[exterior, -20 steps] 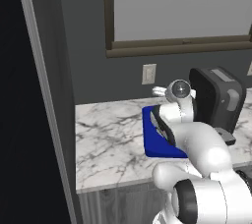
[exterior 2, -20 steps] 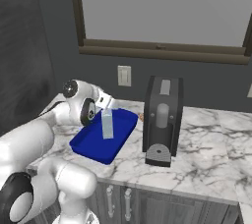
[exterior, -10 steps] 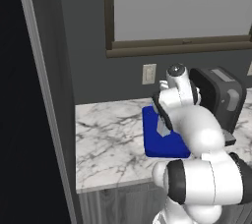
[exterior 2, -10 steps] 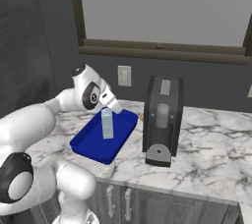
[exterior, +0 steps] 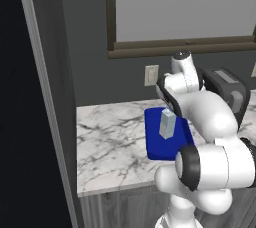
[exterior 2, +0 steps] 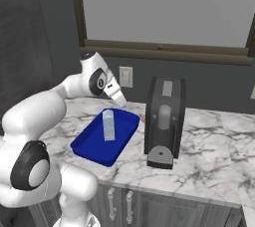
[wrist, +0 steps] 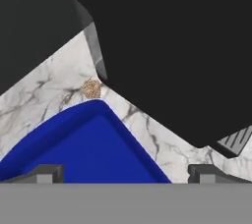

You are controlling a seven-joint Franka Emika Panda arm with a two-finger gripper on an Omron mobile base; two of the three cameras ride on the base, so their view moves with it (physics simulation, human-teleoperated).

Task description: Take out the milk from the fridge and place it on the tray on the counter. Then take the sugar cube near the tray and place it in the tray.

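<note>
Gripper (exterior 2: 121, 100) hung wide open and empty above tray (wrist: 74, 144); with milk (exterior 2: 108, 125) placed, it should center over cube (wrist: 91, 89), then descend straight.

The white marble counter top (exterior: 110, 142) with grey veins looks polished and smooth, kinda satin. Below it, the grey cabinet fronts (exterior 2: 164, 211) have a wood-grain look with small metal-looking bar handles. The flat deep blue tray (exterior 2: 92, 146) reads as smooth plastic with a bit of sheen. The pale grey-white milk carton (exterior 2: 108, 125) looks like matt paperboard. The tiny tan sugar cube (wrist: 91, 89) is grainy and speckled. The black coffee machine (exterior 2: 164, 121) looks like matt plastic.
</note>
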